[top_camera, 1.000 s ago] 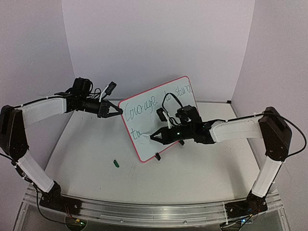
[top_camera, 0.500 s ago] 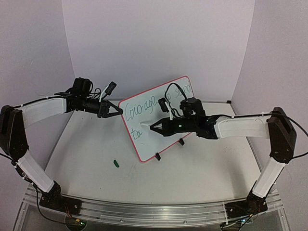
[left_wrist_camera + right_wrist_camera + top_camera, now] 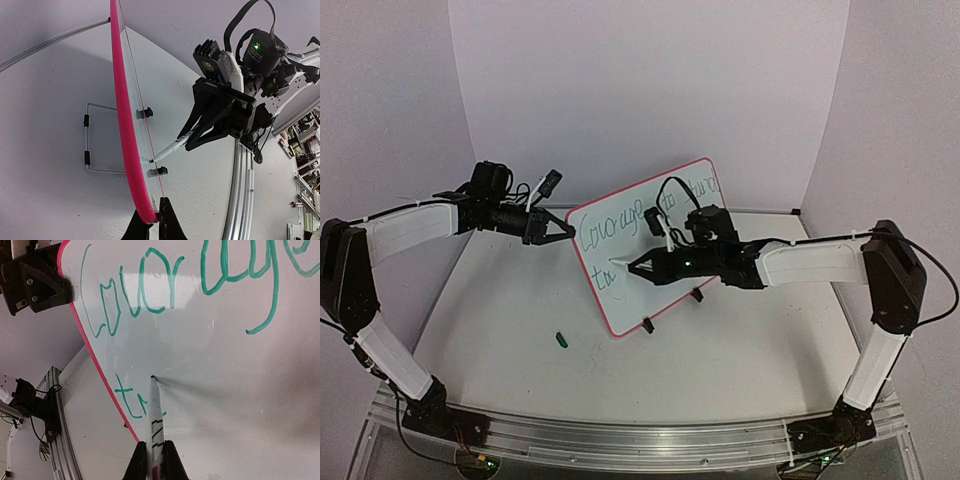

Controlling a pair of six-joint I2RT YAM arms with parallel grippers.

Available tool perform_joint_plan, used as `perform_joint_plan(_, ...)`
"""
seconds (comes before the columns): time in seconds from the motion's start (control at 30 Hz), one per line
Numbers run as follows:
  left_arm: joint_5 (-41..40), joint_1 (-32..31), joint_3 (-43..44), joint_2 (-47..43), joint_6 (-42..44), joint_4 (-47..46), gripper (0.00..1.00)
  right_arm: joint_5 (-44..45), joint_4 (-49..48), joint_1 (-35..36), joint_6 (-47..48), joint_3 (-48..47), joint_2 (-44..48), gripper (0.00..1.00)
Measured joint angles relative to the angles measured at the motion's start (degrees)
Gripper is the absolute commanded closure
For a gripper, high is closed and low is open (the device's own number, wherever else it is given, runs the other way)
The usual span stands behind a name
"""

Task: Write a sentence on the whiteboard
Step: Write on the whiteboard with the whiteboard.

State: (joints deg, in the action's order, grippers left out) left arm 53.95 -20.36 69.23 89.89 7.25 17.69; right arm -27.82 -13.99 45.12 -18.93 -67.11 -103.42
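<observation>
- You are operating in a robotics lab test cell.
- Plain white panels (image 3: pixel 650 90) enclose your table (image 3: pixel 520 330) on three sides.
- An aluminium rail (image 3: pixel 640 438) at the near edge carries both arm bases (image 3: pixel 425 410).
- Cluttered equipment (image 3: pixel 305 150) stands beyond that rail.

We count one whiteboard (image 3: pixel 620 300), two lines of green writing (image 3: pixel 165 285), two clip feet (image 3: pixel 647 324), one marker (image 3: pixel 155 425), one left gripper (image 3: pixel 567 232), one right gripper (image 3: pixel 636 265), and one green cap (image 3: pixel 561 339) at the board's seven o'clock.
</observation>
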Motion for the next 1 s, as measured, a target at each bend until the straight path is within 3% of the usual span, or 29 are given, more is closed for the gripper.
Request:
perform_joint_plan(0.5, -0.1, 0.0, 0.0, 0.0, -0.1, 0.1, 1.00, -0.5, -1.8, 0.0, -2.0, 8.0, 0.7, 1.00)
perform_joint_plan(1.0, 0.0, 0.0, 0.0, 0.0, 0.0, 0.0, 1.00, 3.9, -1.1, -0.1, -1.8, 5.9, 6.3, 1.00)
